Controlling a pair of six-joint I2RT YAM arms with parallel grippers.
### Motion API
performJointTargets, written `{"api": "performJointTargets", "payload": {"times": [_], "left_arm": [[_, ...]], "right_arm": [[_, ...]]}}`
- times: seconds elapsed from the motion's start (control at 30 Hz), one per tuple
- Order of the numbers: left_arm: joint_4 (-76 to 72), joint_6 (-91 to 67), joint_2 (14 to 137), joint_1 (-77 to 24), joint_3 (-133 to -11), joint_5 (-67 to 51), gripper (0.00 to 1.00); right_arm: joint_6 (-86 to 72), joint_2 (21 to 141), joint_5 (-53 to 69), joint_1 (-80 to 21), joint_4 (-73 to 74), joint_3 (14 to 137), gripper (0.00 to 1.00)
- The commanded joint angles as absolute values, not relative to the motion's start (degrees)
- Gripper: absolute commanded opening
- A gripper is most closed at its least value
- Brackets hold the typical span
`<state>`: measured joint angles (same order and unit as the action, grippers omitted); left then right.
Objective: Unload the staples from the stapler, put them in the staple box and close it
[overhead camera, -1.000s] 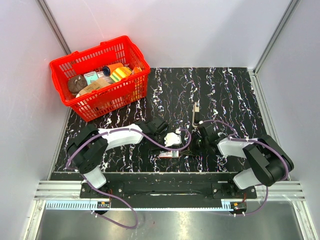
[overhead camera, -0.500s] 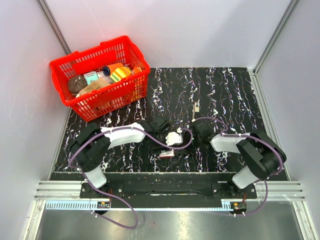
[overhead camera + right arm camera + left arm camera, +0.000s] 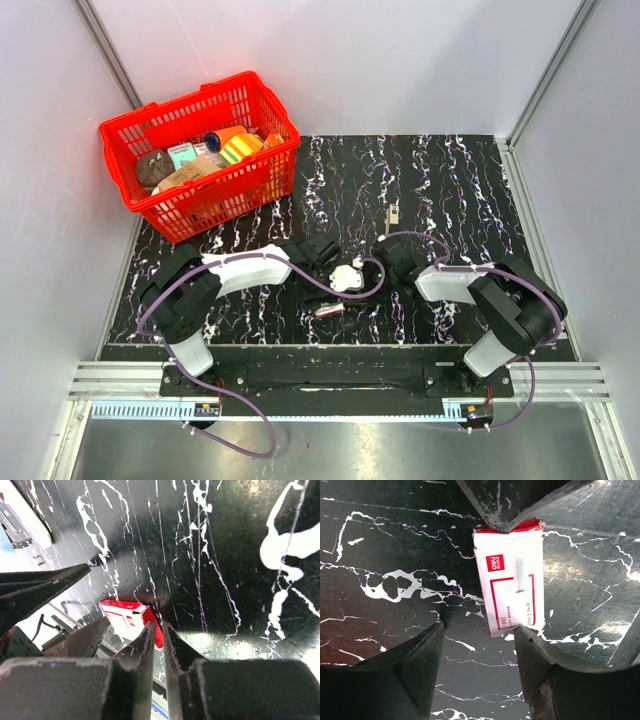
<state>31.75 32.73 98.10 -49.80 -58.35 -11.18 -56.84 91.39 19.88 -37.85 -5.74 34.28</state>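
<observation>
The stapler (image 3: 393, 215) is in neither pair of your jaws. Your left gripper (image 3: 480, 630) stands wide open and empty, and the staple box (image 3: 510, 577) lies flat on the table (image 3: 470, 190) just ahead of its fingertips. Your right gripper (image 3: 161, 626) is pinched almost closed, holding nothing I can make out, with its tip touching the box's red end. The stapler lies beyond the right jaws on their far side, apart from both grippers and too small to tell whether it is open. I judge the unloading not begun: you have yet to take the stapler, open it and free its staples.
</observation>
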Motion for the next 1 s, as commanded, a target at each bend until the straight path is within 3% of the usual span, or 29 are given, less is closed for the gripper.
{"api": "performJointTargets", "payload": {"times": [0.0, 0.1, 0.3, 0.5, 0.6, 0.67, 0.83, 0.97], "left_arm": [[28.7, 32.0, 97.1, -49.7, -59.3, -9.0, 0.65], [30.3, 31.4, 94.1, -47.8, -59.9, -9.0, 0.71], [36.2, 30.5, 87.4, -42.8, -64.3, -12.4, 0.76], [42.6, 30.2, 79.0, -38.4, -68.8, -15.1, 0.79], [45.5, 29.5, 73.8, -36.0, -71.2, -14.9, 0.99], [47.2, 28.7, 70.5, -35.0, -72.2, -14.2, 0.99], [49.9, 26.6, 63.7, -31.6, -72.3, -13.6, 0.99], [50.3, 25.1, 59.0, -26.8, -70.6, -13.7, 0.99]], "right_arm": [[-53.6, 89.4, 13.8, -39.8, 4.1, 32.8, 0.23], [-52.2, 86.5, 11.9, -39.4, 7.4, 32.4, 0.37], [-49.0, 82.9, 8.4, -38.2, 15.6, 36.1, 0.55], [-42.9, 79.3, 2.6, -37.2, 26.0, 44.0, 0.60], [-39.6, 77.2, 0.3, -37.3, 30.1, 50.8, 0.74], [-36.9, 77.3, -1.6, -37.3, 32.9, 55.9, 0.87], [-34.9, 78.7, -0.5, -37.3, 35.1, 64.9, 0.99], [-33.8, 78.4, -0.3, -37.3, 34.8, 68.5, 0.99]]}}
